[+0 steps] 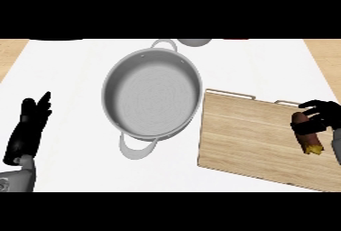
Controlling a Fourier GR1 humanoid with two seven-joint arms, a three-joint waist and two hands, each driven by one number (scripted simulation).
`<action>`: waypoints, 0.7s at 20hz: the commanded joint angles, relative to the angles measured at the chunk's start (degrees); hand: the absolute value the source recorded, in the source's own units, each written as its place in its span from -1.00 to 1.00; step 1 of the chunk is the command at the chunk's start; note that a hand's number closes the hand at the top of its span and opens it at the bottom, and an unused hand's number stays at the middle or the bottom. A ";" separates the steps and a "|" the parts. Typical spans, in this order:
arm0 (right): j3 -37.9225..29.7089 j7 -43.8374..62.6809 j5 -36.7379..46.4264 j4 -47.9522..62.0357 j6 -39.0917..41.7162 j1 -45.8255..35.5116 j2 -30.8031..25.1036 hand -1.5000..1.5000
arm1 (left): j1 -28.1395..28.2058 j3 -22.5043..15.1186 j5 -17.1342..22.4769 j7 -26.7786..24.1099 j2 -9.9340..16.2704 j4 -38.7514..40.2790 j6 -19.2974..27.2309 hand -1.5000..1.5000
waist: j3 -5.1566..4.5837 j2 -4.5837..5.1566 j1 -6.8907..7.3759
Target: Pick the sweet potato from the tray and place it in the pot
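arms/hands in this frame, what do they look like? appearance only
Both hands are matte black with slim, segmented fingers and a thumb: left hand, right hand. A light grey, smooth forearm with a small dark marking shows below the left one. No cables visible.

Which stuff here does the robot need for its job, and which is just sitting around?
For the job: sweet potato, tray, pot, right hand curled round the sweet potato.

Just there: left hand resting open at the left edge, grey object at the top edge.
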 commanded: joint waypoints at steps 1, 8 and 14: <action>2.92 -6.43 4.30 -1.21 -0.24 0.99 -1.74 1.00 | 0.77 0.13 -0.34 -0.34 -0.22 -0.11 -0.04 0.00 | 0.32 0.22 0.16; 21.67 -16.86 18.62 -17.21 -2.60 3.37 -1.10 1.00 | 0.39 0.60 -0.46 -1.39 0.28 1.06 0.10 0.00 | 0.26 -0.09 -0.17; 19.86 -10.80 24.42 -33.52 -7.14 8.33 -4.46 1.00 | 2.35 2.58 0.73 -2.52 1.37 0.75 -0.99 0.00 | 0.24 -0.14 -0.96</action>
